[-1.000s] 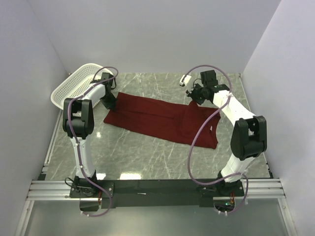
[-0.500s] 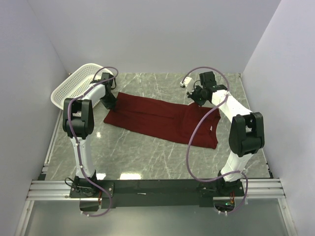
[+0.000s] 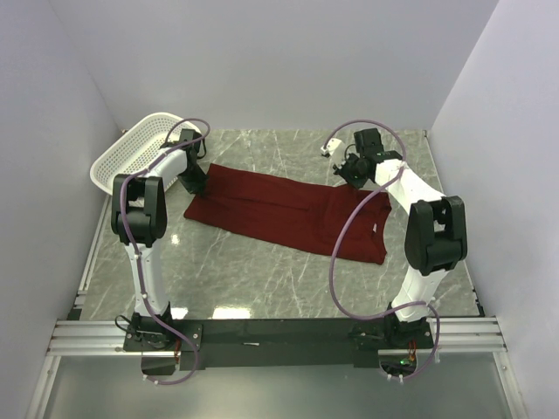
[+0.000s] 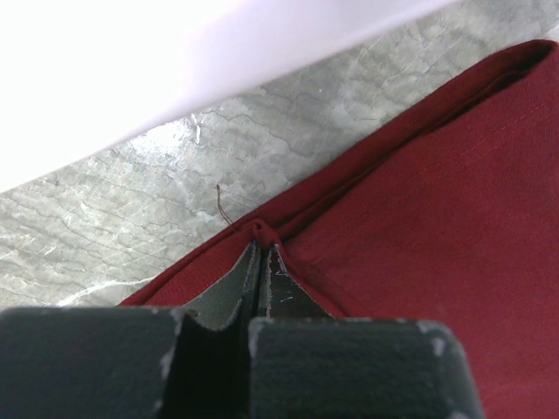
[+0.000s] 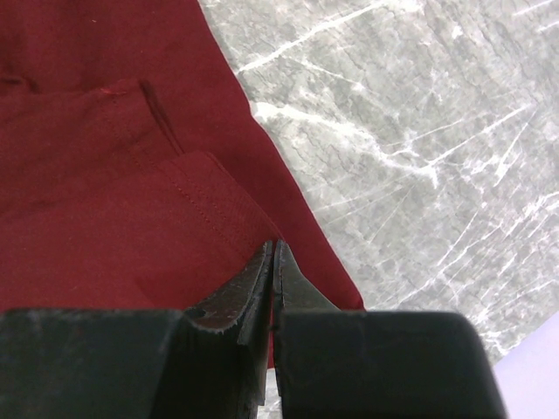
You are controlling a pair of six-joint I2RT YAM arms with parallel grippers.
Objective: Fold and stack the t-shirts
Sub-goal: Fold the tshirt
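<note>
Left hand [image 4: 259,251], right hand [image 5: 273,251] low on t-shirt [image 3: 279,209]

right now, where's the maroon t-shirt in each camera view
top external: the t-shirt lies spread across the middle of the marble table.
left wrist: it fills the right and lower part, its edge pinched by the left gripper.
right wrist: it fills the left side, its edge at the shut right gripper.
shared landmark: the grey veined marble table bordering the shirt.

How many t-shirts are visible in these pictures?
1. The dark red t-shirt lies spread across the middle of the table. None shows in the white basket, partly hidden by the left arm.
</note>
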